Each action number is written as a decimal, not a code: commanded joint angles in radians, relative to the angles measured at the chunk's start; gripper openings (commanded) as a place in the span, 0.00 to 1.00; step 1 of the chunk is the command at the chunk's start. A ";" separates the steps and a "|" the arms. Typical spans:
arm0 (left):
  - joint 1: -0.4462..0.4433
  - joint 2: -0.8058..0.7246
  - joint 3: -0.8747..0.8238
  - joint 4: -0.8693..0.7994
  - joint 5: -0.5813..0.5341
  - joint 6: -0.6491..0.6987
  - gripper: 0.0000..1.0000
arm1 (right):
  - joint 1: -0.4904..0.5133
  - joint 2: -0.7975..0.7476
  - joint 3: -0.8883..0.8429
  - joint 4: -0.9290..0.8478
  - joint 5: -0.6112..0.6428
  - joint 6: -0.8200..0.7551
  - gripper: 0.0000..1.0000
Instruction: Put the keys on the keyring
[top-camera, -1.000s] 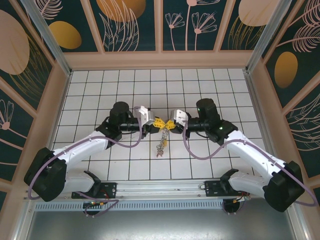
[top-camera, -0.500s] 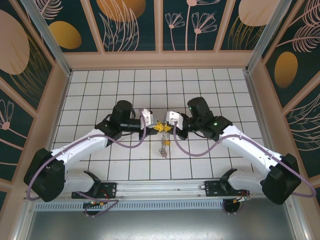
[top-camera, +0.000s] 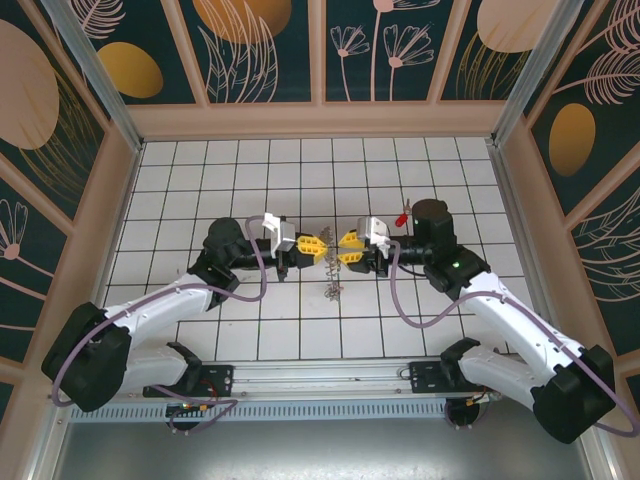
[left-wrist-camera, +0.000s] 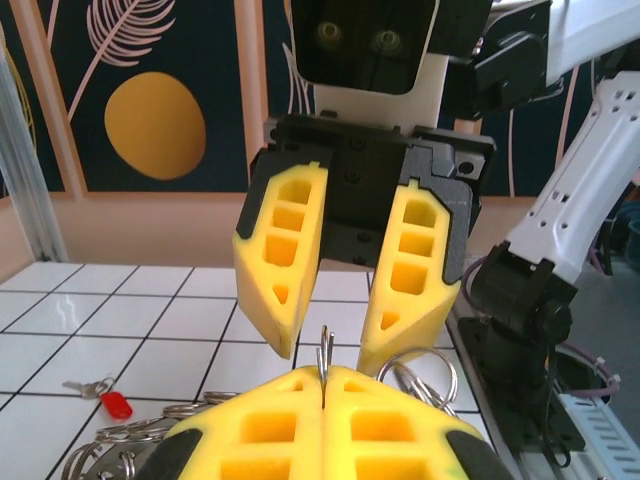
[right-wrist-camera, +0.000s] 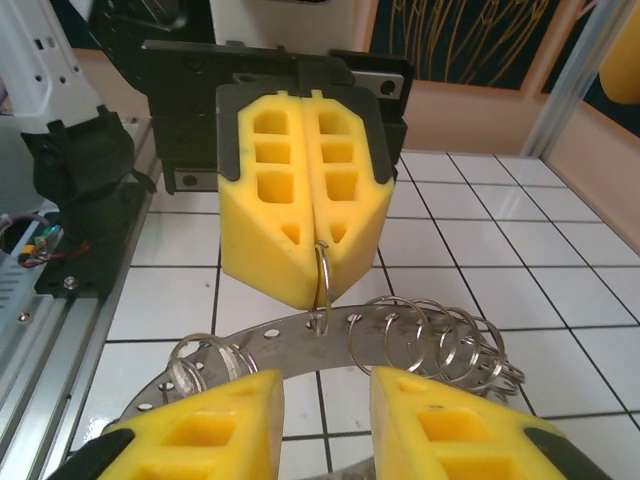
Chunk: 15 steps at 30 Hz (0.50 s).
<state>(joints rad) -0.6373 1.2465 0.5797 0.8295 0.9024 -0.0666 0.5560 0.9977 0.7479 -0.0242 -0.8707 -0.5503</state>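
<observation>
The two grippers face each other tip to tip above the middle of the white tiled floor (top-camera: 200, 330). Open tiles lie on every side of the jaws, and the wooden side walls (top-camera: 520, 200) and the metal rail (top-camera: 320, 375) by the arm bases are well apart from them.

The left gripper (right-wrist-camera: 318, 250) has its yellow fingers pressed together, pinching one small split ring. From that ring, just below the jaws, hangs the grey metal keyring (right-wrist-camera: 290, 328), a curved band fringed with more silvery rings.

The right gripper (right-wrist-camera: 325, 400) stands parted, its fingers either side of the band's near edge, holding nothing; contact cannot be told.

A red-headed silver key (top-camera: 403, 216) lies on the tiles behind the right jaws, beside that wrist.
</observation>
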 joint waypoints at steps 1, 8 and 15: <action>-0.005 0.011 0.019 0.123 0.046 -0.059 0.00 | -0.003 0.008 -0.006 0.074 -0.076 0.027 0.29; -0.009 0.027 0.017 0.158 0.040 -0.071 0.00 | -0.004 0.036 0.011 0.102 -0.112 0.041 0.15; -0.012 0.055 0.023 0.210 0.049 -0.096 0.00 | -0.002 0.055 0.009 0.138 -0.114 0.060 0.20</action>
<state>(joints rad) -0.6418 1.2907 0.5797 0.9443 0.9249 -0.1371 0.5560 1.0508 0.7479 0.0544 -0.9443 -0.5091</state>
